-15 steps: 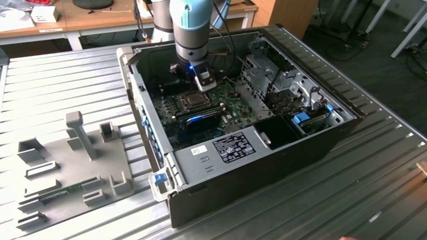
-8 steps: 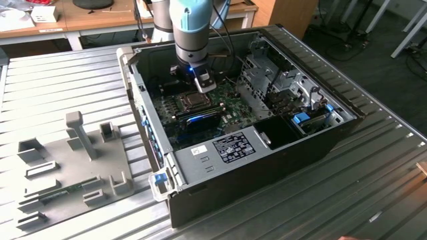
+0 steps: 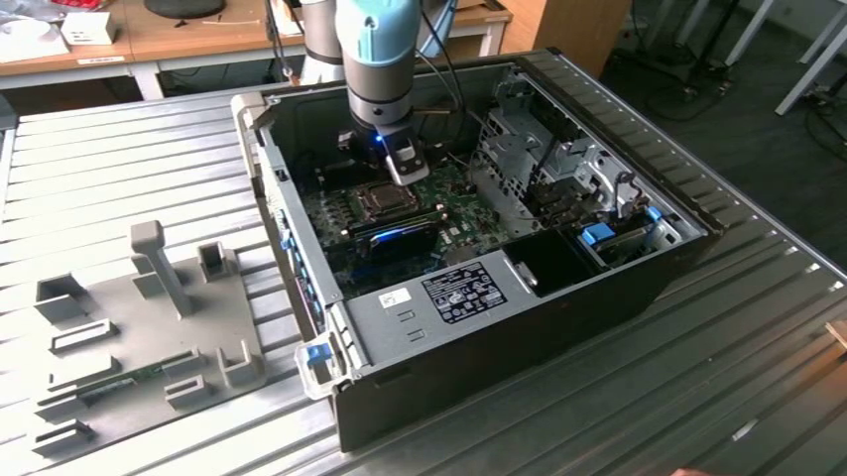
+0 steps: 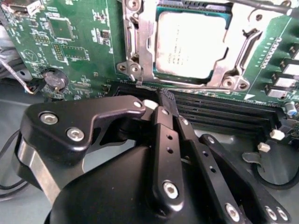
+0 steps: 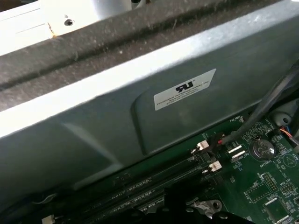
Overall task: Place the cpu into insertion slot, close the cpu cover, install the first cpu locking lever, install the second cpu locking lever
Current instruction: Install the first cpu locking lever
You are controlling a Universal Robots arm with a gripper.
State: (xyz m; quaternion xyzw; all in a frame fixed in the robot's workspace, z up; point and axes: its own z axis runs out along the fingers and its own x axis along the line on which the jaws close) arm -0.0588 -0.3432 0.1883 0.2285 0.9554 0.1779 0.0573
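Cpu (image 4: pixel 191 44): seated flat in insertion slot (image 4: pixel 196 9), with cpu cover (image 4: pixel 141 42) lowered around it. Gripper (image 4: pixel 164 99): fingers (image 4: pixel 161 130) pressed together, nothing between them. Tips sit over black memory slots (image 4: pixel 219 109), just beside the cover's edge, clear of the cpu. Computer case (image 3: pixel 596 288) lies open on counter (image 3: pixel 119 169).

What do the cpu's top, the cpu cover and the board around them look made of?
The cpu: top looks like matte pale grey metal, with a dull, even sheen. The cpu cover: apparently stamped sheet metal, bright and silvery, with glints on its bent edges. The circuit board: glossy green laminate, probably fibreglass, with fine traces showing.
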